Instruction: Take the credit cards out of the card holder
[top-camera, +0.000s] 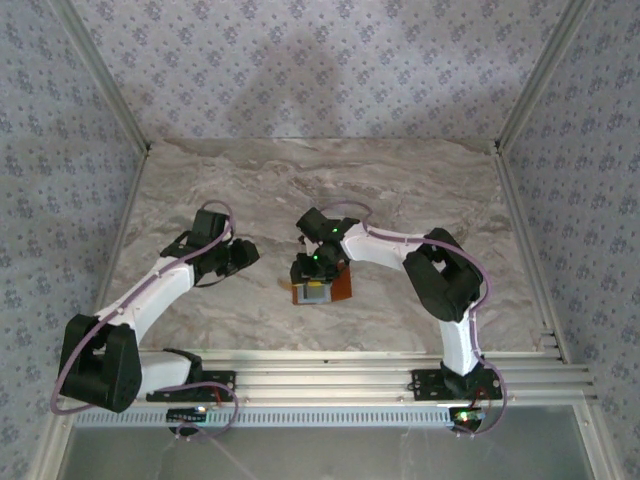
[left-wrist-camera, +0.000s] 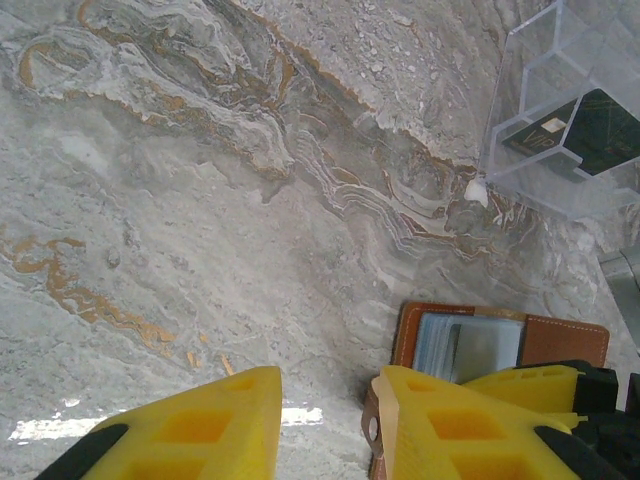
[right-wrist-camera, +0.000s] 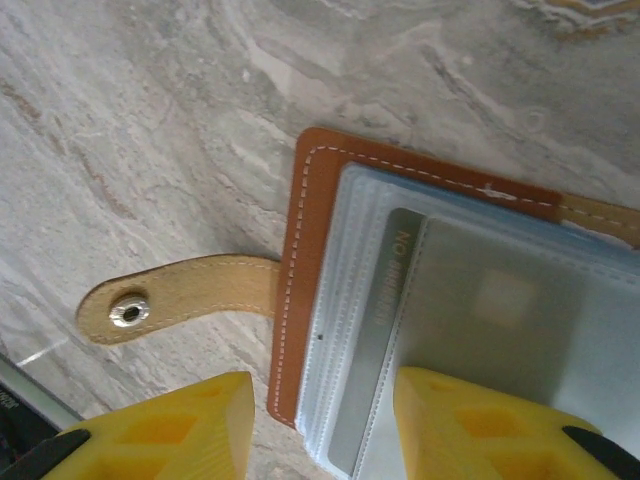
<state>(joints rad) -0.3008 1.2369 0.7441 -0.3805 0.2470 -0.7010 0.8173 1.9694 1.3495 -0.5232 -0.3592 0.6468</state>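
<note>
The card holder (top-camera: 322, 291) lies open on the tabletop (top-camera: 400, 180), front of centre, under the right gripper (right-wrist-camera: 320, 385). The left gripper (left-wrist-camera: 327, 380) is to its left. Apart from the card holder stands a clear tray (left-wrist-camera: 520, 70) with credit cards (left-wrist-camera: 600, 130) in it.

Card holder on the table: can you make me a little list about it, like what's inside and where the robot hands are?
holder: lying open on the table, brown outside, pale blue sleeves inside
strap: sticking out sideways, snap undone
grey card: tucked in the top sleeve
tray: clear, apart from the holder, dark cards inside
right gripper: open, straddling the holder's strap-side edge
left gripper: open, over the table next to the holder
</note>
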